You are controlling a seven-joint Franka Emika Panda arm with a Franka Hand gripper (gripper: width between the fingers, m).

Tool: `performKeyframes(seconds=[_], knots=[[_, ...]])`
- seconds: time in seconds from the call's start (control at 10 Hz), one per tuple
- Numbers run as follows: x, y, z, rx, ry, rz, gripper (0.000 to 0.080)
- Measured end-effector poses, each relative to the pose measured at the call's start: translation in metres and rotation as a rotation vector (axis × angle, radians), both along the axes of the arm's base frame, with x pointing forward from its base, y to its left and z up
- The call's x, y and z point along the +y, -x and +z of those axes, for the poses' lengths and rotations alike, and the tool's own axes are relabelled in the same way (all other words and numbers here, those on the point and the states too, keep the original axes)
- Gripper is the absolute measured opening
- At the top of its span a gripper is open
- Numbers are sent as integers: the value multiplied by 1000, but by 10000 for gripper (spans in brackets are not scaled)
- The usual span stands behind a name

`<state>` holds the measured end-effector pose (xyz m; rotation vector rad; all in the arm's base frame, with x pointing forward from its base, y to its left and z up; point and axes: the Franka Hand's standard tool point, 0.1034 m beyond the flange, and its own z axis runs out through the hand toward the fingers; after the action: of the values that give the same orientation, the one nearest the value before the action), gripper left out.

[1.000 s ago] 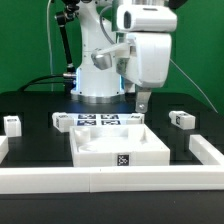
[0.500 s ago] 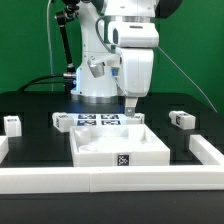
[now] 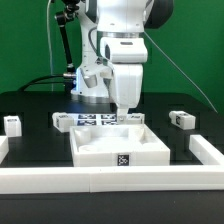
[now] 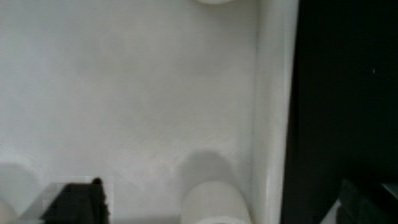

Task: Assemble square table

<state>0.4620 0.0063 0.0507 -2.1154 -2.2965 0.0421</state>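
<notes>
The white tray now sits under the gripper (image 3: 122, 110), open and empty, which has slid toward 9 o'clock over its 12 o'clock rim, likely lining up a grasp.

— What does the arm look like from your end?
— On my feed I see a white Franka arm (image 3: 122, 25) with glossy rounded shells and a dark joint cap (image 3: 160, 12) at one o'clock. Its gripper (image 3: 123, 108) is boxy and white, with pale fingers (image 4: 71, 200). The round base (image 3: 92, 93) glows blue at nine o'clock.
</notes>
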Motion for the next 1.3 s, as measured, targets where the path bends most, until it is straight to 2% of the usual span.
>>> performKeyframes(seconds=[0.6, 1.0, 1.2, 1.3], knots=[[-9, 13, -40, 8, -20, -32, 649], [-10, 15, -44, 18, -21, -38, 649], [-10, 16, -45, 19, -21, -39, 390], [-10, 16, -45, 19, -21, -39, 390]])
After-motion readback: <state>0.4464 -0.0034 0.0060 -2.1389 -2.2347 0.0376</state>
